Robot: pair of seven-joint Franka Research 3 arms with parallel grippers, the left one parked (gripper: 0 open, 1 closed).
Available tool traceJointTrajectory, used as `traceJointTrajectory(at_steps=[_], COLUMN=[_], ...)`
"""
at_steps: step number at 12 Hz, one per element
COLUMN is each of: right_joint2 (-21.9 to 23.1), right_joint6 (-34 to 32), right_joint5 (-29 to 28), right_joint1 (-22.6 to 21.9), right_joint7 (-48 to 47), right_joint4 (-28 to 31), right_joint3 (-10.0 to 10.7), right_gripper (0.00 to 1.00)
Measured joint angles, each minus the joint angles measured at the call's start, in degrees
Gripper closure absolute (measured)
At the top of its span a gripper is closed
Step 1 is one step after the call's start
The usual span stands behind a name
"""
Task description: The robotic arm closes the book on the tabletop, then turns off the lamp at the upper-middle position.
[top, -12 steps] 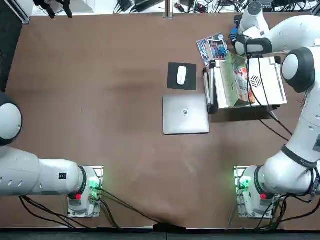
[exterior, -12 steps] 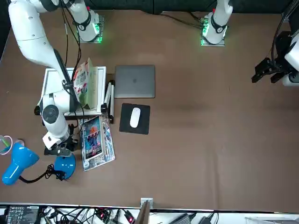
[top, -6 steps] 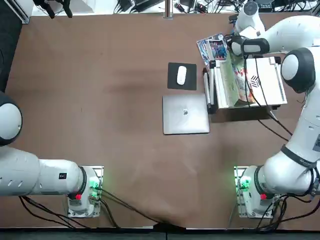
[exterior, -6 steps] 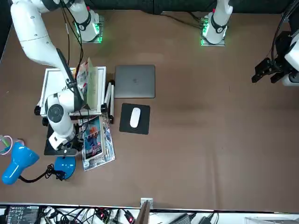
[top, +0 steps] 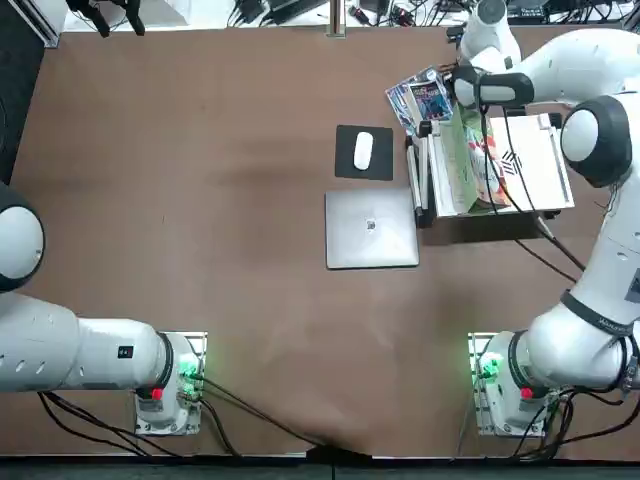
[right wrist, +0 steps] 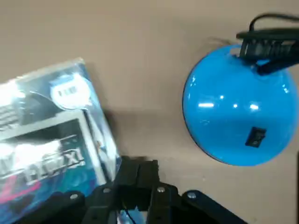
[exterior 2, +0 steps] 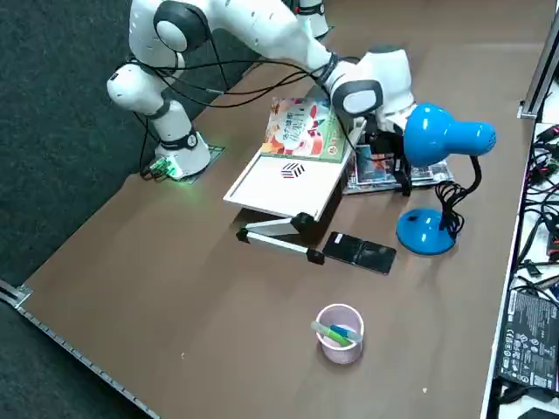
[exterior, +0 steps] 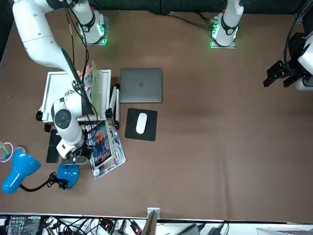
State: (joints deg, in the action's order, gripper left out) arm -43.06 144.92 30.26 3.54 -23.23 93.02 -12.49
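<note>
– So, starting near, what to make of the book (exterior 2: 306, 127)?

– Look on the white stand (exterior 2: 279, 188), at the right of the table. Doesn't look fully closed: can see light green and bright pictures, but not every edge. Would call it still partly open, with the cover raised.

– And farther out?

– Find the glossy booklet (exterior: 107, 154) just beyond the stand, then the right gripper (right wrist: 138, 161) low beside it, between booklet and lamp (exterior 2: 445, 135).

– Holding anything?

– Nothing, by the look of it. Seems pressed together at the tips, with no gap to speak of there.

– Which step, then?

– Would call it the booklet step, pushing it away from the lamp. Look far right for the round blue base (right wrist: 210, 107), just past the fingertips, and on it a small black switch (right wrist: 255, 137). Can't say from here whether it's lit.

– Next move?

– Shift right and a little farther, line up over the switch, then press down with the tips kept together. Go gently, so as not to slide the base or knock the blue head.

– And the booklet?

– Lift clear of it first, or risk dragging it along. Check the book's cover too before calling everything finished.
</note>
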Motion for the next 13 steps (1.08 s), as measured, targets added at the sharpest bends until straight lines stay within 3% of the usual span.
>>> traceJointTrajectory(at_steps=[2, 6, 11, 13], right_joint2=[2.49, 8.24, 13.79, 15.87], right_joint6=[-6.45, -15.01, -30.04, -35.37], right_joint5=[-0.01, -1.71, -16.97, -19.90], right_joint1=[-0.04, 0.13, 0.67, 1.33], right_joint7=[1.68, 3.40, 16.17, 20.11], right_joint4=[-2.60, -3.66, -9.68, -12.06], right_joint3=[-2.15, -3.31, -3.70, -3.70], right_gripper=[0.99, 0.99, 0.99, 0.99])
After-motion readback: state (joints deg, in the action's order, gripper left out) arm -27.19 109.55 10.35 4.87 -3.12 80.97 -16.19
